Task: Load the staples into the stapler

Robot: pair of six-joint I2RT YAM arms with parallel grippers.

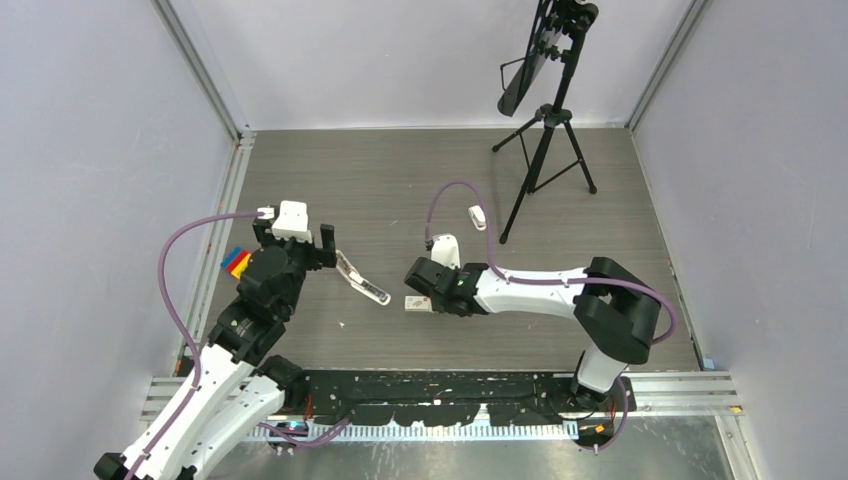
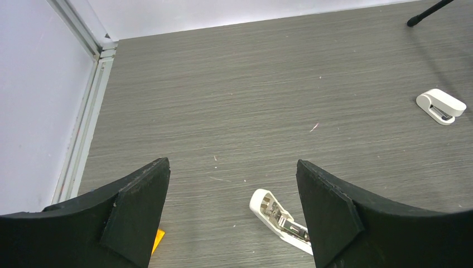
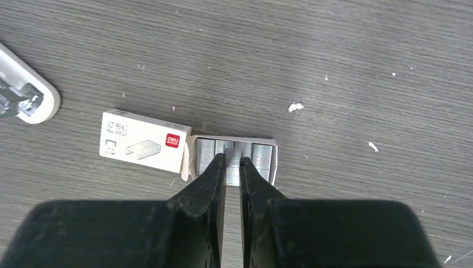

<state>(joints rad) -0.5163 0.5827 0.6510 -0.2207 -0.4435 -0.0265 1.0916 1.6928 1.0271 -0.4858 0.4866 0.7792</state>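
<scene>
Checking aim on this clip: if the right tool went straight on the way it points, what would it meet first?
The staples in their pulled-out tray beside the white box; the right tool has its narrowly parted tips over a middle strip, though contact is unclear.

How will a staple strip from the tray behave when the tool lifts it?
The staples are thin metal strips, so probably light and stiff, though one might snap if pinched hard. Their smooth sides could slip in the tool. They lie side by side in the tray, so neighbours may shift.
</scene>
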